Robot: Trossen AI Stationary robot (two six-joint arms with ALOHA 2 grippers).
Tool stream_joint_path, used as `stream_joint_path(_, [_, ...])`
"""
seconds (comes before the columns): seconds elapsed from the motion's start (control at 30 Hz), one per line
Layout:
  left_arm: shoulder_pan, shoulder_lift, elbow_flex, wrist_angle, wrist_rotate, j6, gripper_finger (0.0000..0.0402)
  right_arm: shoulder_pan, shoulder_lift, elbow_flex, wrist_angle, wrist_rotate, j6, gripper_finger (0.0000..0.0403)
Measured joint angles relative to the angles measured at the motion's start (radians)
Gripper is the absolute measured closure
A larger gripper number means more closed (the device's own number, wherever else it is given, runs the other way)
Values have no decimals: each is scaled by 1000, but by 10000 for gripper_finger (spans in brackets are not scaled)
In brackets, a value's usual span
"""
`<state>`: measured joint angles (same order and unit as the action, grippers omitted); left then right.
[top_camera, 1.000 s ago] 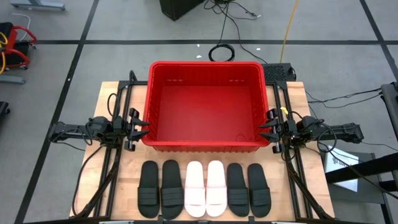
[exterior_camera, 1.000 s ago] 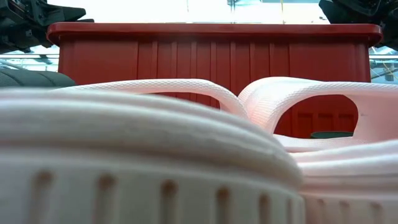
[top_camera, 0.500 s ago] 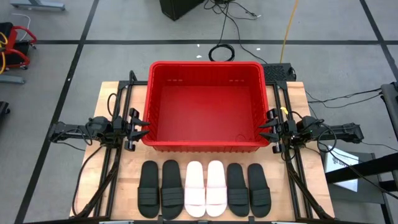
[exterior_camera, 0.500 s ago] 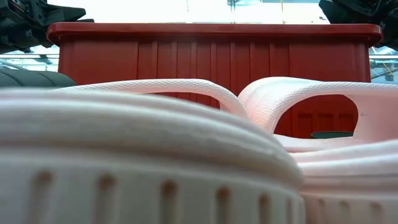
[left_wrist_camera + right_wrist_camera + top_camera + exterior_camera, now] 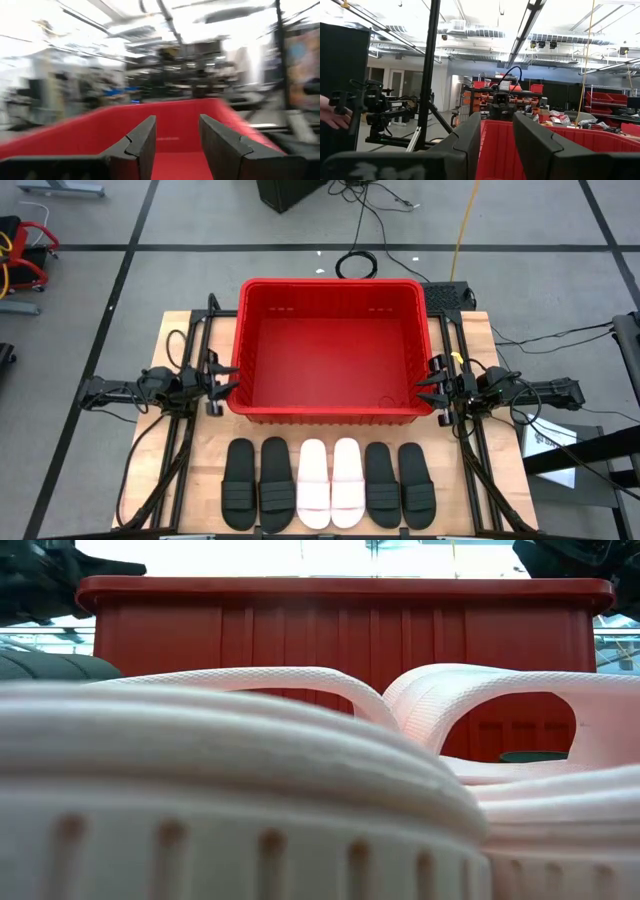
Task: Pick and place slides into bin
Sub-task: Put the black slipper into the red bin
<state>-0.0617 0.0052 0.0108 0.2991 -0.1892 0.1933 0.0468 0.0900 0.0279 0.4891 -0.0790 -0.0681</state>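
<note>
Two grippers — left (image 5: pixel 226 380), right (image 5: pixel 428 387) — flank bin (image 5: pixel 330 418), fingers parted.

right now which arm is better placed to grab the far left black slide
Left, probably. The left gripper sits at the bin's left side, on that black slide's side of the row; the right gripper waits across the bin.

In the low view a white slide (image 5: pixel 230 810) is blocking the bin's (image 5: pixel 340 630) lower wall (its toe is running off the edge); the left wrist view is blurring the room behind the bin.
</note>
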Motion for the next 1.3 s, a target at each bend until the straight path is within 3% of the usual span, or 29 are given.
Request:
stream_joint_path(0.37, [3, 0, 0, 7, -29, 12, 249, 0, 0, 0, 0, 0, 0, 298])
stream_joint_path(0.53, [3, 1, -1, 89, 11, -164, 249, 0, 0, 0, 15, 1, 48, 298])
stream_joint_path(0.73, [3, 1, -1, 190, 73, -306, 249, 0, 0, 0, 149, 1, 83, 298])
stream_joint_path(0.9, [2, 1, 1, 245, 59, -282, 249, 0, 0, 0, 280, 4, 67, 298])
stream_joint_path(1.1, [2, 23, 82, 141, 137, -333, 249, 0, 0, 6, 366, 4, 143, 298])
stream_joint_path(1.3, [2, 148, 269, 60, 136, -290, 249, 0, 31, 89, 355, 4, 130, 298])
